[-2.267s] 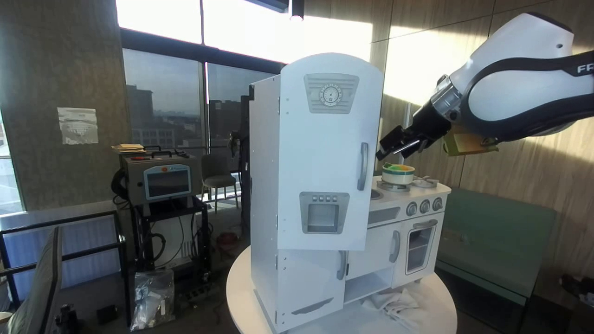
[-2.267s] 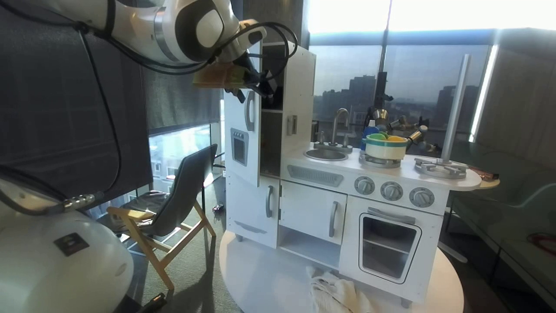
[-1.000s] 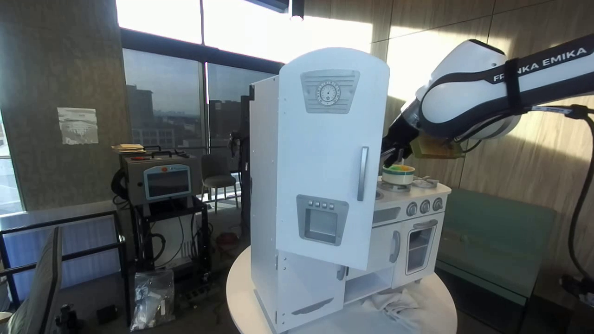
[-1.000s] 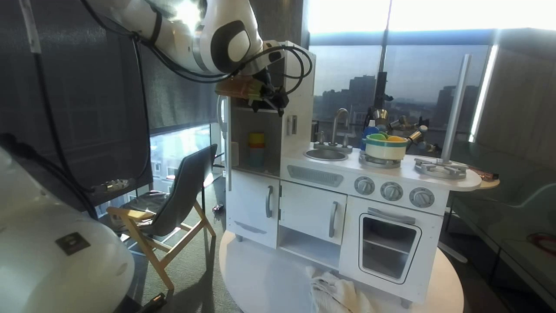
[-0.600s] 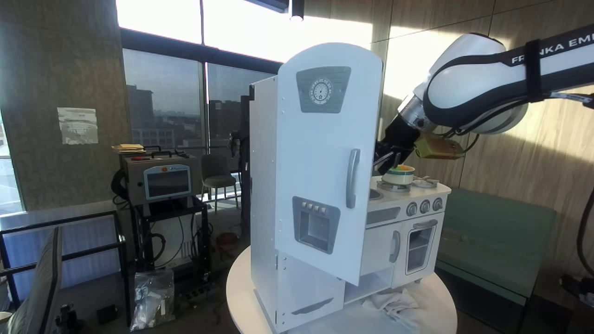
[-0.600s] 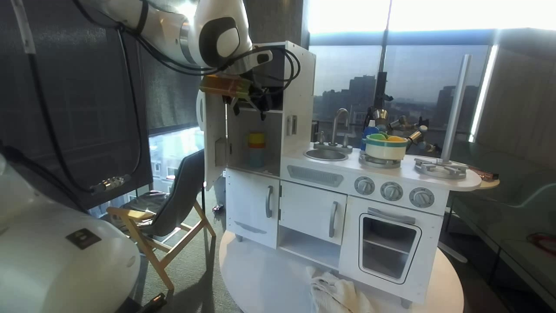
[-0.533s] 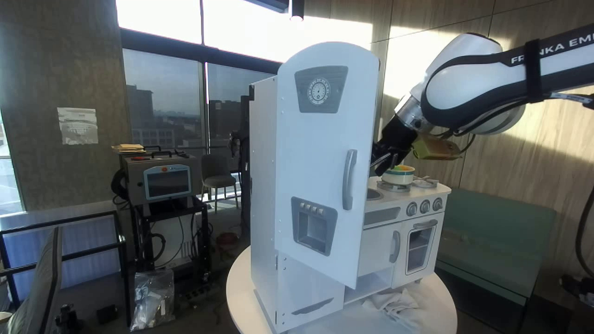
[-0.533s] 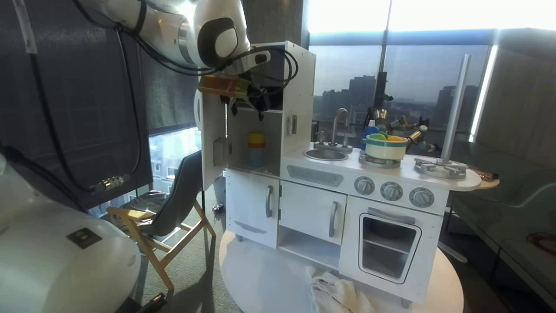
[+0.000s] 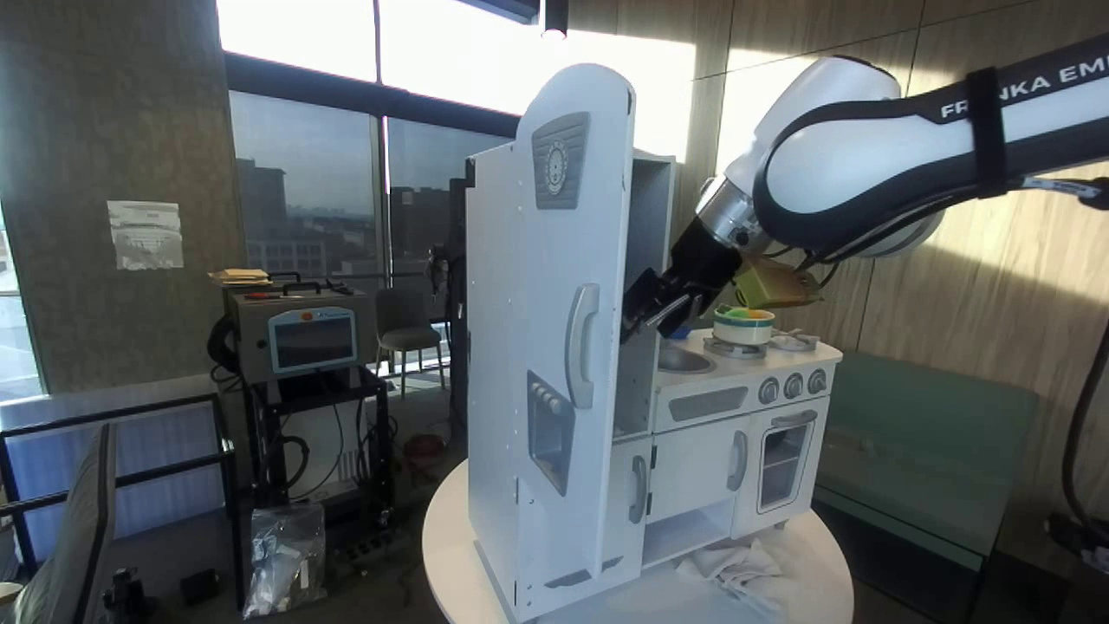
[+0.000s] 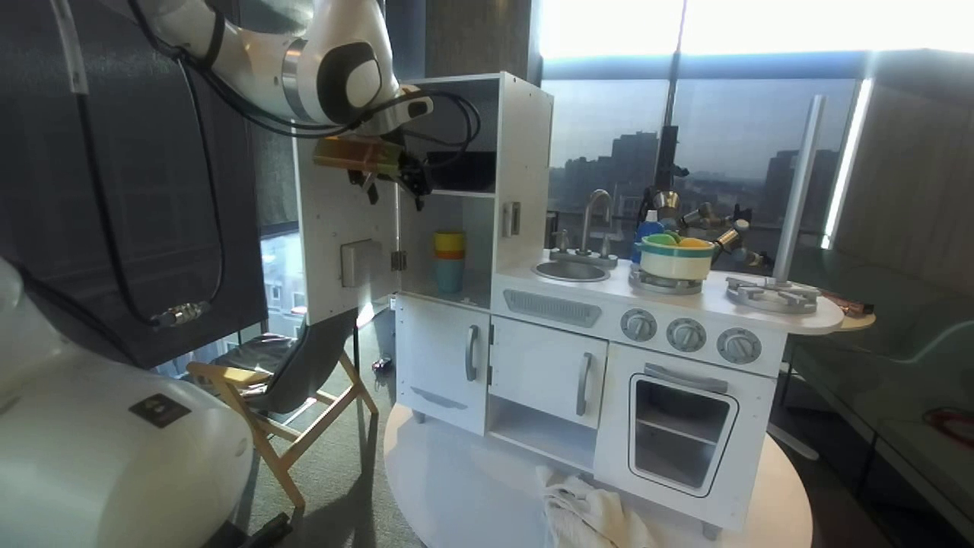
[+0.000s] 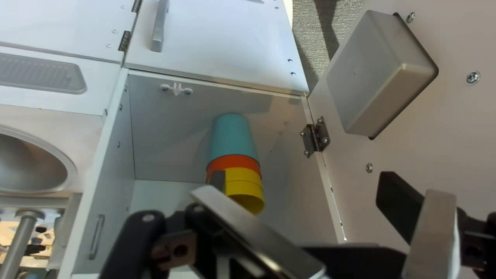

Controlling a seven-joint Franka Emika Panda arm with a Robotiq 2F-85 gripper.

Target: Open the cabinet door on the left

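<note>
The cabinet door (image 10: 329, 228) stood way open at the left end of the toy kitchen (image 10: 555, 354) in an exterior view. The claw (image 11: 303, 181) hung just beside its inner face, spread wide and not gripping anything; honestly couldn't tell if it was touching the door. Stacked cups (image 10: 450, 262) stood upright inside, and a crumpled cloth (image 10: 593, 514) lay on the white surface (image 10: 464, 468).

The pale wood-panelled wall (image 9: 970, 321) is kinda splashed with sunlight (image 9: 1031, 236), hazy buildings (image 10: 635, 156) are framed by big dark-trimmed windows (image 9: 303, 156), and a dark grey wooden-legged chair (image 10: 323, 346) is parked on grey carpet (image 10: 335, 464).
</note>
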